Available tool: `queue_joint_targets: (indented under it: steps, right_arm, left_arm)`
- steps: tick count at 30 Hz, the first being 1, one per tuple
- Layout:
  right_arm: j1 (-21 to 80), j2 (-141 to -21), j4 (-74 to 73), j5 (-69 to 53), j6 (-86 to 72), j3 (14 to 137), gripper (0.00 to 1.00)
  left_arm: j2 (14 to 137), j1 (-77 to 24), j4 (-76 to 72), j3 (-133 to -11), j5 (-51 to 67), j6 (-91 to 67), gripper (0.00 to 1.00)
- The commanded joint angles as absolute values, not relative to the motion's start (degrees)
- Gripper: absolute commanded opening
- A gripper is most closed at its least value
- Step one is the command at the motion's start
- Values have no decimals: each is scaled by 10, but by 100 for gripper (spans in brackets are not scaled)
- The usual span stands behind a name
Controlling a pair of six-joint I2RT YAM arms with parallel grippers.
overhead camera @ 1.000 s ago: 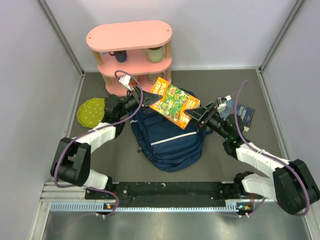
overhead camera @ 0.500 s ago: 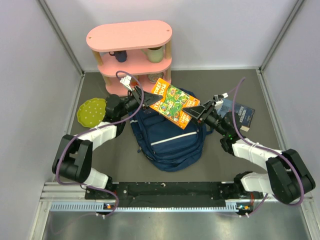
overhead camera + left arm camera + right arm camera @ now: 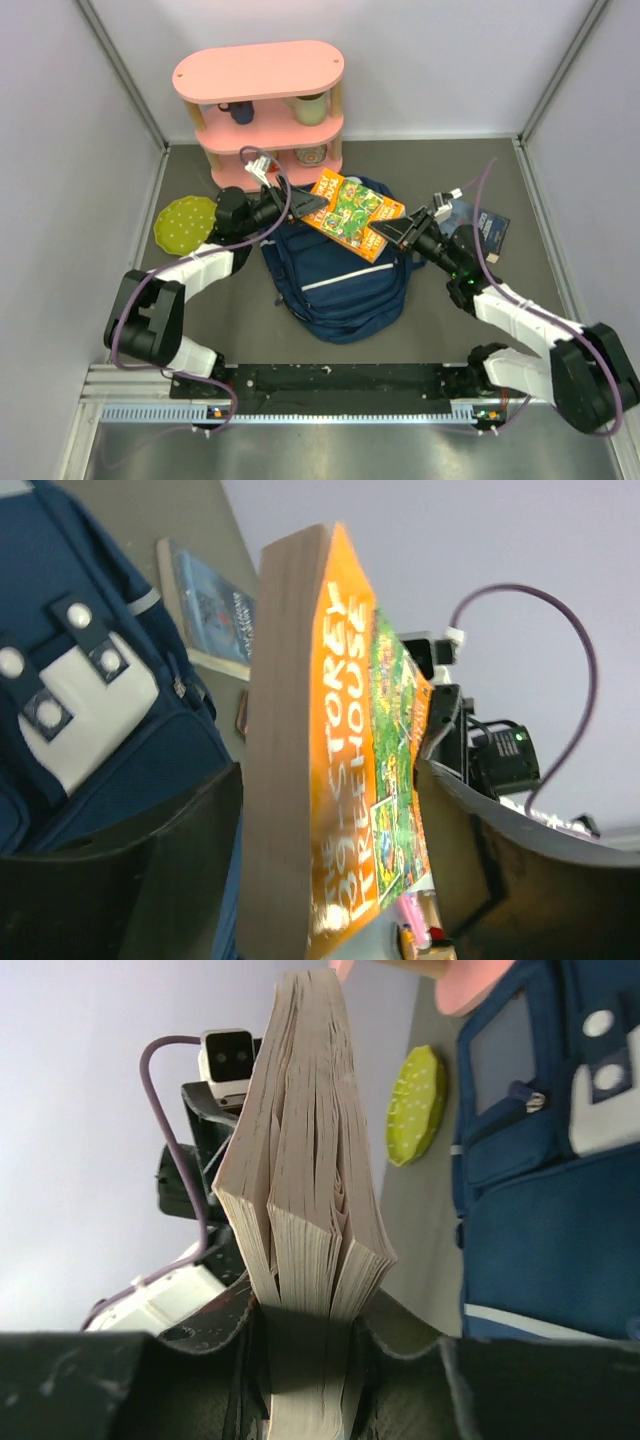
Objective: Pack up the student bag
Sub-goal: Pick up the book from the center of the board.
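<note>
So the right arm has one orange storybook (image 3: 352,210) here, holding it over the top end of the student bag (image 3: 338,285), just above centre in the overhead view. I can't tell if it's actually touching the fabric. The left gripper (image 3: 292,205) is letting go of the book's left edge. In its wrist view the dark fingers (image 3: 140,880) are open on both sides of the book, with the plain edge and orange cover facing the lens, so it's not clamped down on it. The right gripper (image 3: 394,231) is pinching the book's lower right corner. In its own wrist view the page block is fanning up out of the jaws at the bottom of the frame, squeezed tight between them. The bag is lying flat on the grey table (image 3: 480,170) in the middle of the overhead frame, with a white stripe running across its lower half. Its white patch with buckles (image 3: 75,715) is showing at the left of the left wrist view. A pink shelf (image 3: 258,72) is standing at the upper left, behind the bag, with a dark blue mug (image 3: 238,111) and a pale mug (image 3: 311,108) sitting on its middle level. A green dotted disc (image 3: 186,222) is lying at the left, and a blue book (image 3: 488,230) is lying at the right, just past the right gripper.
</note>
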State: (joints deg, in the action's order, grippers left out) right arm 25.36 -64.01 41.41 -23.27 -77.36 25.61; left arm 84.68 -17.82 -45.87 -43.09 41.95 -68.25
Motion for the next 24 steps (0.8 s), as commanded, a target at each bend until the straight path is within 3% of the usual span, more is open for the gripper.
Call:
queue_joint_targets:
  steps: [1, 2, 4, 10, 17, 24]
  right_arm:
    - [256, -536, 284, -166, -689, 275, 0]
    - [256, -520, 260, -156, -680, 274, 0]
    - [254, -477, 209, -119, -653, 276, 0]
    - [253, -417, 70, -48, -600, 309, 0]
    - [253, -346, -32, 34, -561, 349, 0]
    - [253, -324, -107, 105, -507, 387, 0]
  left_arm:
    - [796, -178, -295, -464, 404, -542, 81]
    - [788, -178, -252, -470, 392, -514, 88]
    - [759, -178, -129, -483, 356, -440, 90]
    - [673, -179, 50, -483, 233, -317, 93]
    - [597, -216, 144, -463, 138, -205, 98]
    - [567, -335, 180, -461, 74, -166, 98]
